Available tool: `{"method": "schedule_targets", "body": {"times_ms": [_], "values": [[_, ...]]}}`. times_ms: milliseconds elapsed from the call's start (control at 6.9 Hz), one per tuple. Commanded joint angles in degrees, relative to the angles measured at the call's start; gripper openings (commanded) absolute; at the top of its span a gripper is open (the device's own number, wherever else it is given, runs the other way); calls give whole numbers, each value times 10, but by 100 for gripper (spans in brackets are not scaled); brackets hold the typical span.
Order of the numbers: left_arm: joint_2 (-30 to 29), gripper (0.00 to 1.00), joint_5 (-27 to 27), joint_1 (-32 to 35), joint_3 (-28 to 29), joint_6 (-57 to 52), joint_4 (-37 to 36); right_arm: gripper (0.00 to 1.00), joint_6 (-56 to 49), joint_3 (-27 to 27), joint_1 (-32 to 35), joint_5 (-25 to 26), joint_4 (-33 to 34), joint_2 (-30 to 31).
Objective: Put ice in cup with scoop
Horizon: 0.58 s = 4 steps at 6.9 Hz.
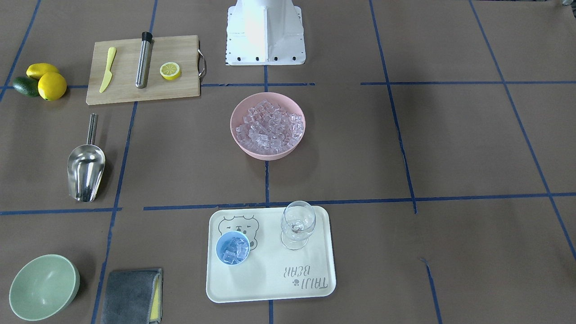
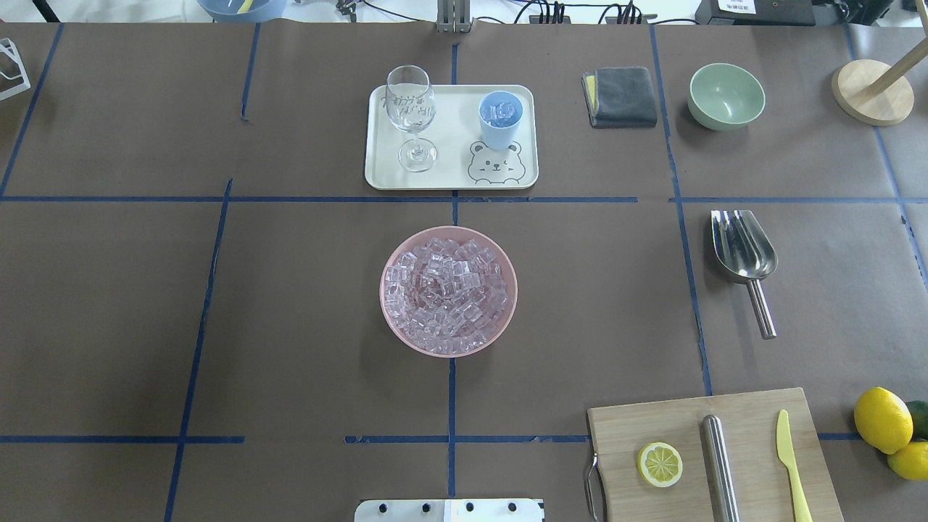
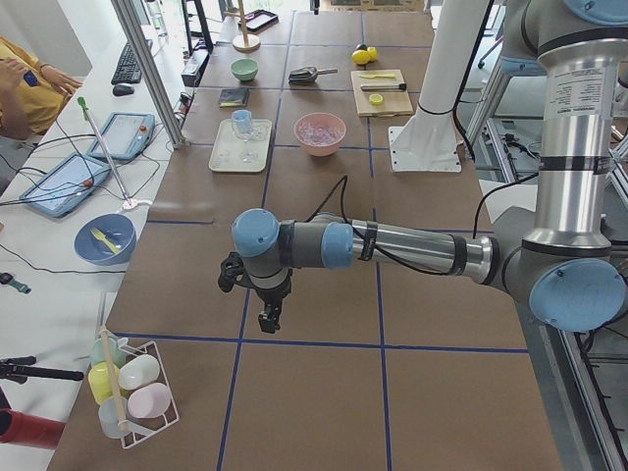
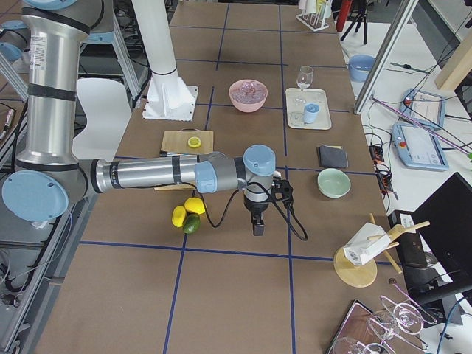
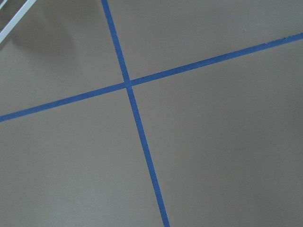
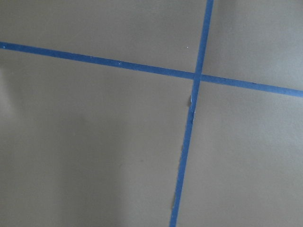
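Observation:
The ice [image 1: 268, 124] fills a pink bowl [image 2: 507, 322] at the table's middle. The light-blue cup [image 1: 232, 248] stands on a cream tray [image 1: 270, 288] and holds some ice cubes; it also shows in the overhead view [image 2: 500, 116]. The steel scoop [image 1: 85, 168] lies on the table with nothing in it that I can see, also seen from overhead [image 2: 743, 254]. My left gripper [image 3: 267, 319] and right gripper [image 4: 257, 225] hang over bare table far from these; I cannot tell whether they are open or shut. Both wrist views show only brown paper and blue tape, save for part of a white object in the left one's corner.
A wine glass [image 1: 298, 229] stands on the tray beside the cup. A cutting board [image 1: 144, 69] carries a lemon half, a steel cylinder and a yellow knife. Lemons [image 1: 49, 83], a green bowl [image 1: 42, 285] and a grey cloth [image 1: 132, 297] lie along the robot's right side.

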<state>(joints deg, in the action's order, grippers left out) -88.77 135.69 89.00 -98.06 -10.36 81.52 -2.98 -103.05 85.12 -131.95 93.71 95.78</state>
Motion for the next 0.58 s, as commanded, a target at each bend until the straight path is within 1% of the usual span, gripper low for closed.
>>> {"method": "schedule_targets", "body": {"times_ms": [0,290,435], "values": [[10,100,5,14,2,-1,7,100,-42,6,26,-31,44,-4],[8,100,5,14,1,-1,7,100,1,15,30,-28,42,-16],[9,100,5,14,-14,0,5,100,20,12,30,-27,42,-15]]}}
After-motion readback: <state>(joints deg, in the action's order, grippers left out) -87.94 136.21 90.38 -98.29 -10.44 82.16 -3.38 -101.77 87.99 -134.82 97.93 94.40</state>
